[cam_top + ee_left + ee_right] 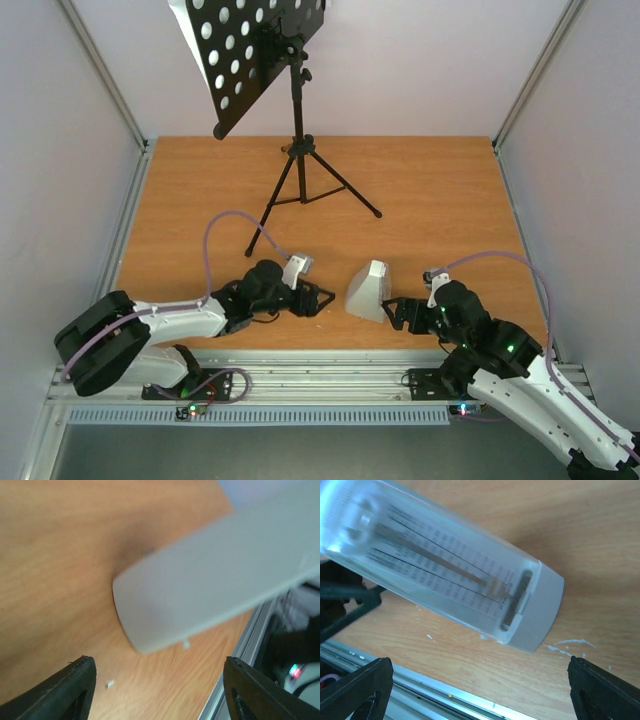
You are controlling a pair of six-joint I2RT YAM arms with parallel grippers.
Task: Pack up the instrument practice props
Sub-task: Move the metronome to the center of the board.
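Observation:
The white pyramid-shaped metronome (368, 290) stands on the wooden table between my two grippers. It fills the right wrist view (445, 570), with its clear cover and scale showing, and it is blurred in the left wrist view (210, 565). My left gripper (318, 302) is open, just left of it. My right gripper (398, 312) is open, just right of it. Neither touches it. The black tripod music stand (297, 150) stands at the back. A white sheet of music (188, 30) shows behind its round-holed desk (250, 50).
The table's near metal rail (320, 378) runs in front of both arm bases. Grey walls close in the left, right and back sides. The stand's tripod legs (340, 185) spread over the far middle of the table. Small white flecks (565, 645) lie on the wood.

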